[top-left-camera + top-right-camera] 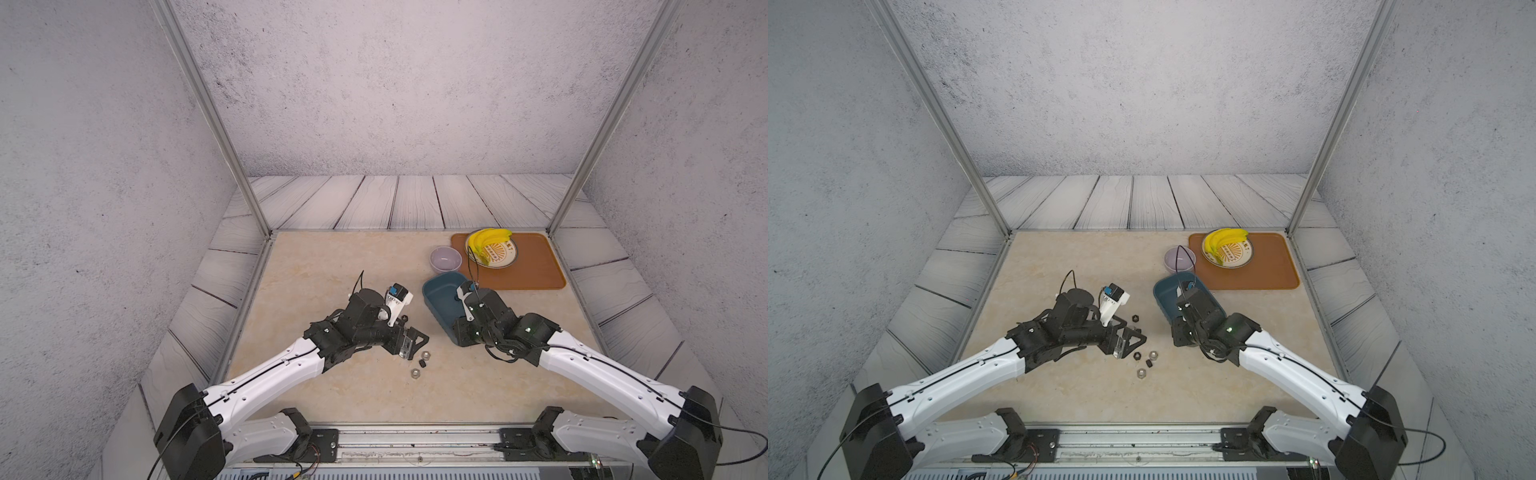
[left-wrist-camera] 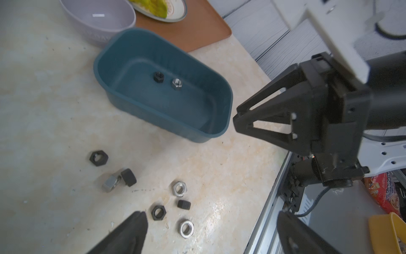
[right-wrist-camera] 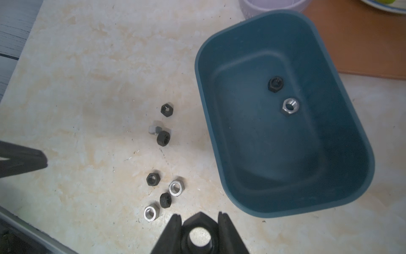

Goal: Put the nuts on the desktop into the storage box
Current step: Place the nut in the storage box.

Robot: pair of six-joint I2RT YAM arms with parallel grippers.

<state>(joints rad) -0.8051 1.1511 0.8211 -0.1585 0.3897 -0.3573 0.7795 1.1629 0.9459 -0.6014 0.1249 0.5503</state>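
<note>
I'm getting bright, even light from overhead in both top views. Shadows under the arms (image 1: 270,370) on the desktop (image 1: 332,257) are faint and soft. The wide lens splays the frame posts (image 1: 208,112) toward the corners. In the left wrist view a pale sheen sits on the marble and one silver nut (image 2: 109,182) smears. In the right wrist view the right gripper (image 3: 199,216) and the black nut (image 3: 198,222) it pinches are out of focus.

We see grey speckled walls (image 1: 374,83) on three sides, slanting metal posts (image 1: 217,124), and pale grey planks (image 1: 415,203) below.
</note>
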